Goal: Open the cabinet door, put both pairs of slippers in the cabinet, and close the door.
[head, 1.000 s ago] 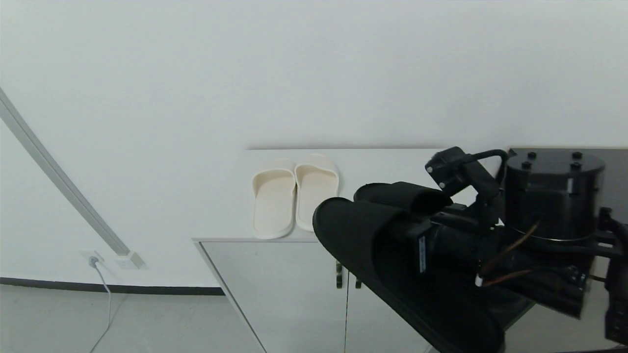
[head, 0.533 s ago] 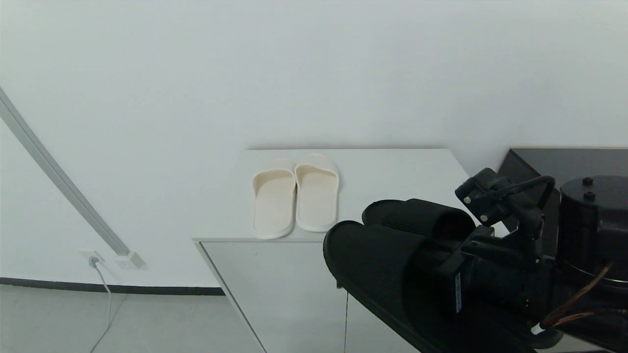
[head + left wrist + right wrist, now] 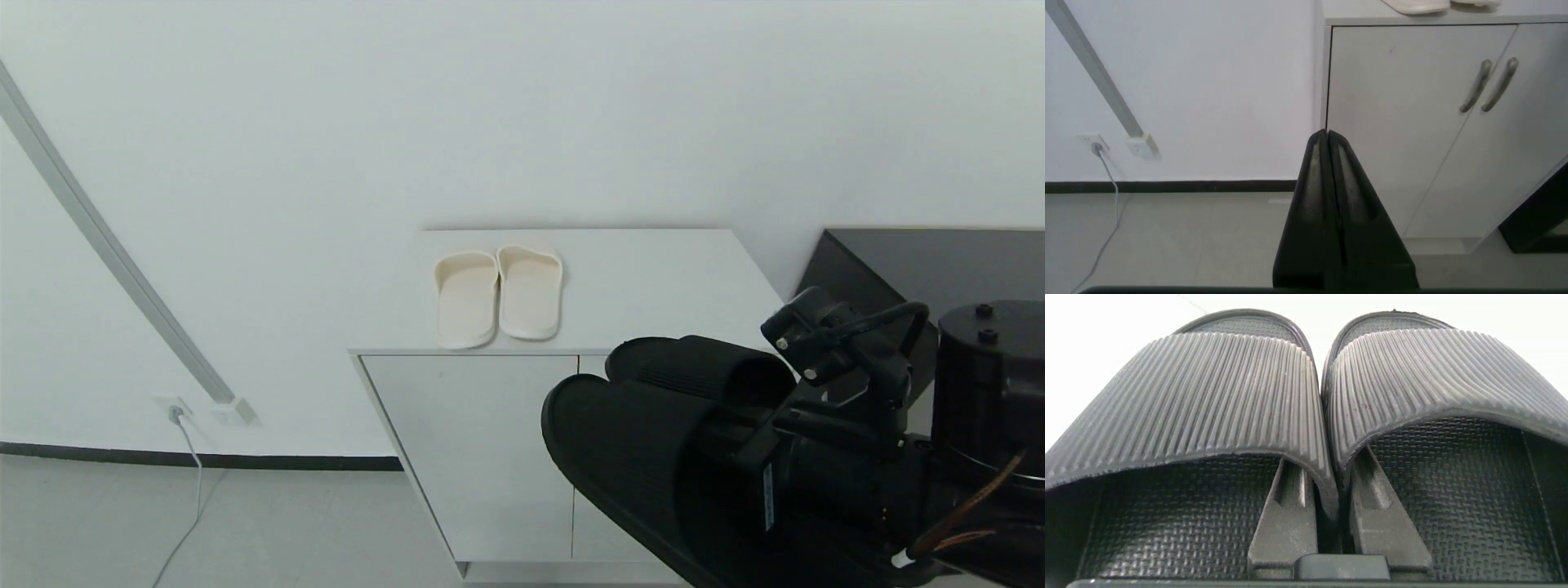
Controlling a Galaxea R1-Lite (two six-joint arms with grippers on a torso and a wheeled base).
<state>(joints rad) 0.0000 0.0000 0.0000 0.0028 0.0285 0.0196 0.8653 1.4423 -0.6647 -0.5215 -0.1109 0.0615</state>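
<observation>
The cabinet [image 3: 653,269] is shut, both doors [image 3: 473,449] flush, with the white slippers [image 3: 498,298] side by side on its top near the front edge. The black slippers [image 3: 645,441] are off the cabinet, carried in the air in front of the right door. The right gripper [image 3: 1331,498] holds them with its fingers [image 3: 1286,514] run in under the straps, narrow, pinching the two inner strap edges together. The left gripper [image 3: 1328,143] hangs low in front of the cabinet, its fingers pressed together with nothing between them, some way from the handles [image 3: 1476,85].

The door step looks undone, so the left arm probably has to open up while the right one is loaded. Several things could go wrong. The two handles sit just beside each other, so a hook or grasp that lands slightly off could catch both, or the wrong one. The fingers must part or hook before they reach a handle, or they will only push the door. The black pair hides the handles in the head view, so the reach may be poorly guided. A swinging door could strike the hanging soles, and a pinch on soft strap edges may let a slipper slide out. A high sweep could knock the white pair off.
</observation>
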